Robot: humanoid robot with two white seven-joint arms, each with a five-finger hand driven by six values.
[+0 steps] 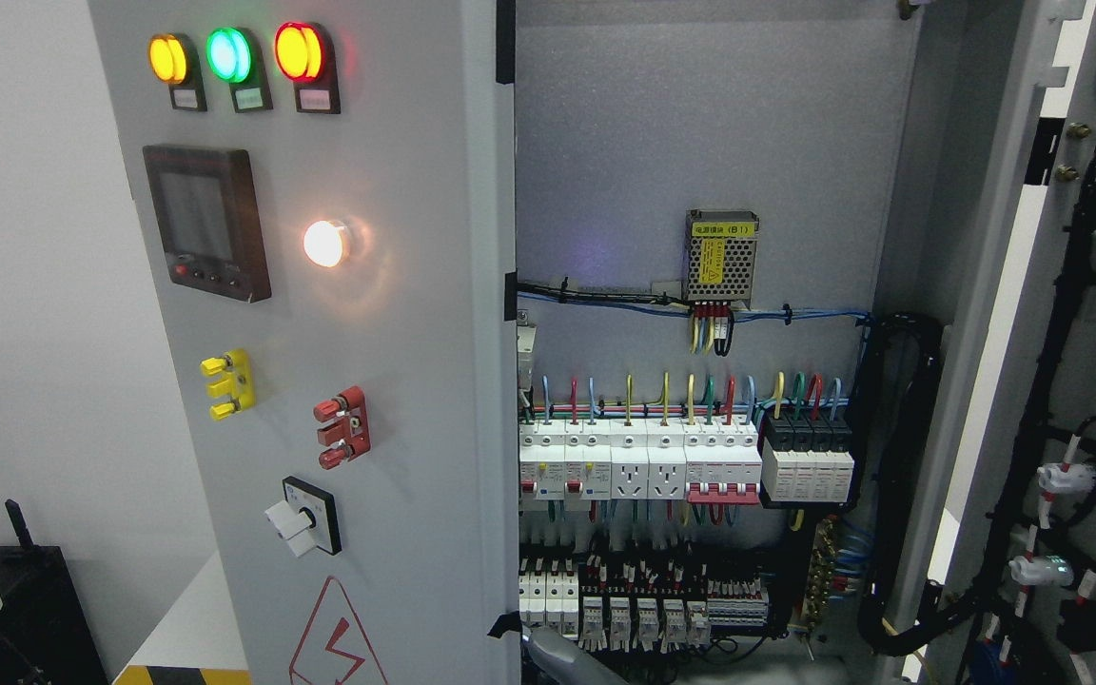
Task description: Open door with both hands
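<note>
The cabinet's left door (396,381) is grey and carries three lit lamps, a small screen, a white lamp, yellow and red plugs and a rotary switch. Its free edge (504,342) runs down the middle of the picture. The right door (1071,400) stands swung wide open at the far right, its inner side showing black cable looms. Between the doors the cabinet's inside (700,143) is exposed. A grey rounded part (562,664), perhaps of a hand, pokes up at the bottom edge beside the left door's edge. Which arm it belongs to cannot be told.
Inside are rows of white breakers (638,461), a small power supply (721,255) and coloured wiring. A thick black cable conduit (910,476) runs down the right wall. A white wall lies to the left, with a black box (6,609) at the lower left.
</note>
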